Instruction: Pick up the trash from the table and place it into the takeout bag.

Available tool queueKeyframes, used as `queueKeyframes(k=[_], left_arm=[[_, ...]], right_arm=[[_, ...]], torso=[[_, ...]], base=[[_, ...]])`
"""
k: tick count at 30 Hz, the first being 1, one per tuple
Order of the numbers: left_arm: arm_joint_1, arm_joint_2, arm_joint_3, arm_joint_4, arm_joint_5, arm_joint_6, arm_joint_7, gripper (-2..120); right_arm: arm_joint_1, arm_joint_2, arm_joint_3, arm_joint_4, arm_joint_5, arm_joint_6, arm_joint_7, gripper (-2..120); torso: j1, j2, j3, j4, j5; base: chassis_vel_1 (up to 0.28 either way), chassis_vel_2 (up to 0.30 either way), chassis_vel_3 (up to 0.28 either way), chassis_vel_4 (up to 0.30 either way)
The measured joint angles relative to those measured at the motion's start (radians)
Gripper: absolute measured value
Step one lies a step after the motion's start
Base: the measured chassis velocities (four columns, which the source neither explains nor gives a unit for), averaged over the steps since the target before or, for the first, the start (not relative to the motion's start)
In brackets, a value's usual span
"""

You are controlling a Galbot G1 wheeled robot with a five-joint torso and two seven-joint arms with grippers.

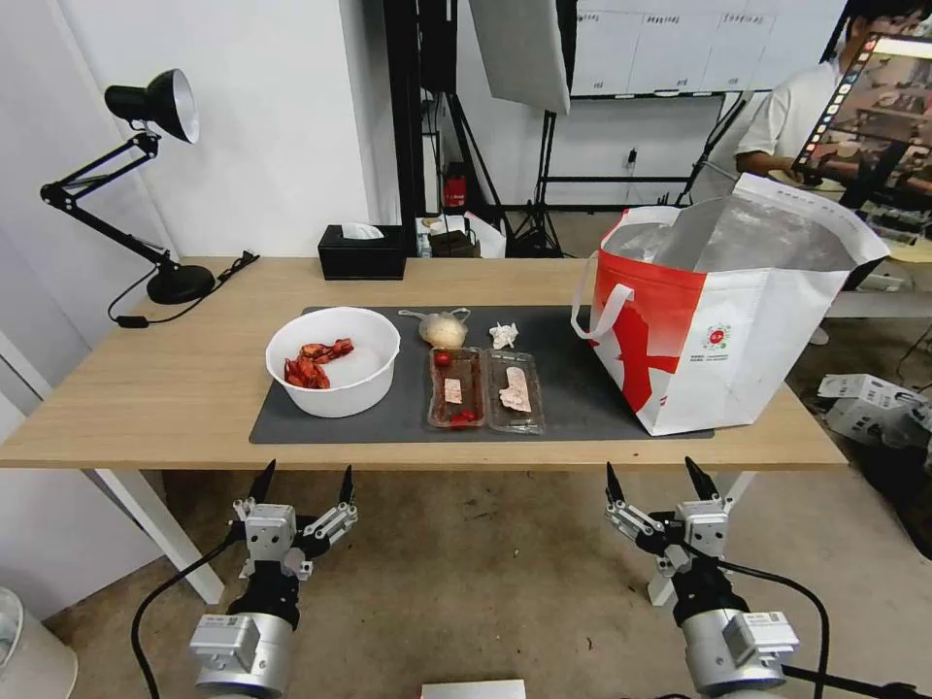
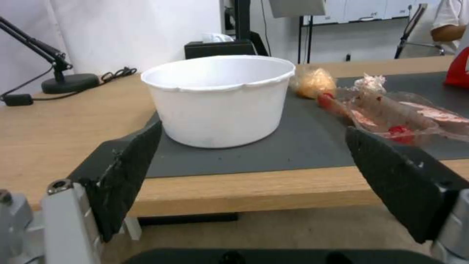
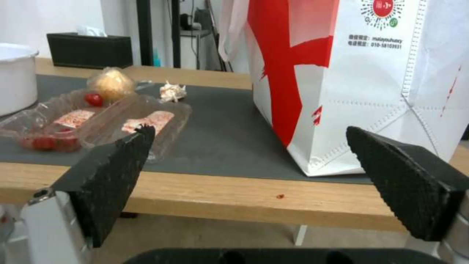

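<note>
**Nothing bagged yet**

So, all trash sits on the grey mat (image 1: pixel 582 388): bowl (image 1: pixel 333 361), tray (image 1: pixel 484 389), knotted bag (image 1: pixel 444 330), tissue (image 1: pixel 503 335). Takeout bag (image 1: pixel 723 320) stands open beside them, ready for loading. Left tool (image 1: pixel 302 484) and right tool (image 1: pixel 658 481) hang below the tabletop (image 1: pixel 146 388) edge, both spread, empty.

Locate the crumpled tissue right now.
In the head view the crumpled tissue lies on the grey mat, between the knotted food bag and the takeout bag, just behind the clear tray.
</note>
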Motion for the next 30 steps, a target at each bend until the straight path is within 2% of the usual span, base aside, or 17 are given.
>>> queueKeyframes(k=[18, 20, 22, 25, 26, 29, 30], left_arm=[[0.0, 0.0, 0.0, 0.0, 0.0, 0.0, 0.0, 100], [-0.001, 0.001, 0.0, 0.0, -0.002, 0.001, 0.0, 100], [-0.002, 0.001, 0.0, 0.0, -0.005, 0.003, 0.0, 100], [-0.043, 0.021, -0.019, 0.001, -0.078, 0.084, 0.0, 100], [-0.043, 0.021, -0.019, 0.001, -0.078, 0.084, 0.0, 100], [-0.1, 0.049, -0.045, 0.003, -0.179, 0.197, 0.002, 100], [-0.1, 0.049, -0.045, 0.003, -0.179, 0.197, 0.002, 100]], right_arm=[[0.002, -0.004, 0.002, 0.0, 0.005, -0.008, -0.002, 100], [0.018, -0.033, 0.024, 0.003, 0.041, -0.073, -0.023, 100], [0.023, -0.043, 0.032, 0.005, 0.053, -0.094, -0.03, 100], [0.051, -0.091, 0.069, 0.012, 0.115, -0.205, -0.066, 100], [0.051, -0.091, 0.069, 0.012, 0.115, -0.205, -0.066, 100], [0.078, -0.141, 0.107, 0.018, 0.178, -0.318, -0.103, 100], [0.078, -0.141, 0.107, 0.018, 0.178, -0.318, -0.103, 100]], torso=[[0.0, 0.0, 0.0, 0.0, 0.0], [0.0, 0.0, 0.0, 0.0, 0.0001], [0.0, 0.0, 0.0, 0.0, 0.0001], [0.0, 0.0, 0.0, 0.0001, 0.0001], [0.0, 0.0, 0.0, 0.0001, 0.0001], [0.0, 0.0, 0.0, 0.0, 0.0001], [0.0, 0.0, 0.0, 0.0, 0.0001]], base=[[0.0, 0.0, 0.0, 0.0], [0.0, 0.0, 0.0, 0.0], [0.0, 0.0, 0.0, 0.0], [0.0, 0.0, 0.0, 0.0], [0.0, 0.0, 0.0, 0.0], [0.0, 0.0, 0.0, 0.0], [0.0, 0.0, 0.0, 0.0]])
